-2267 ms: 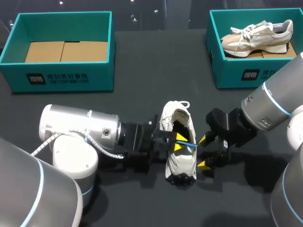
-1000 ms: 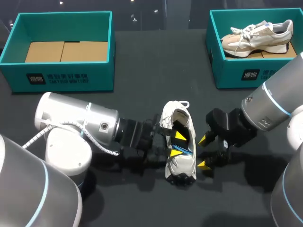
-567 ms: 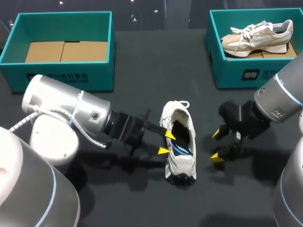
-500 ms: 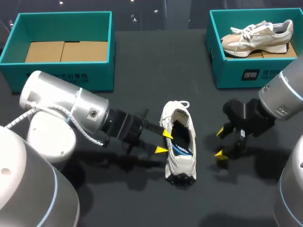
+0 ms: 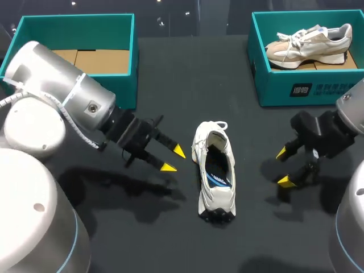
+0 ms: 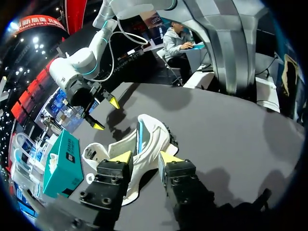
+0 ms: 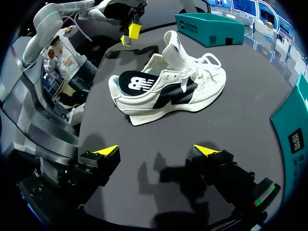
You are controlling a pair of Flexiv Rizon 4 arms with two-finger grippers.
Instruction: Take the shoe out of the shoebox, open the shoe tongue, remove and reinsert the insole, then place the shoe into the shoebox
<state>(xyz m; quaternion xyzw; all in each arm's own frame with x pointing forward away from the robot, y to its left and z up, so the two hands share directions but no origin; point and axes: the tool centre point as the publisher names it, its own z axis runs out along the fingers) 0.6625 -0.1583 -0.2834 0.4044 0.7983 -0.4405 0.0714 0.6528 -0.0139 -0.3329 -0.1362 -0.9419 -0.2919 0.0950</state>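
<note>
Now that my left pincer [image 5: 174,159] has drawn its fingers out of the white sneaker [image 5: 215,170], the shoe stands alone on its sole in the middle of the table, heel toward me. That pincer hangs released, just off the shoe's left side, holding nothing. My right pincer [image 5: 284,166], which sat close against the shoe's right side moments ago, has backed well away. It is spread wide too, with nothing between its tips.

The shoe has not shifted. Its tongue [image 7: 173,45] is raised upright, and the dark insole [image 7: 139,83] lies inside at the heel. I take that to mean the insole is back in. A blue edge shows along the opening, though, so I cannot tell whether it sits fully flat. What seems left is to grasp the shoe again and box it.

The dark table [image 5: 187,79] is matte and throws hard shadows under both arms. At its far left stands a teal shoebox [image 5: 74,91] showing only a cardboard floor. A second teal shoebox [image 5: 307,88] at far right holds a beige sneaker [image 5: 310,45] on its side.
</note>
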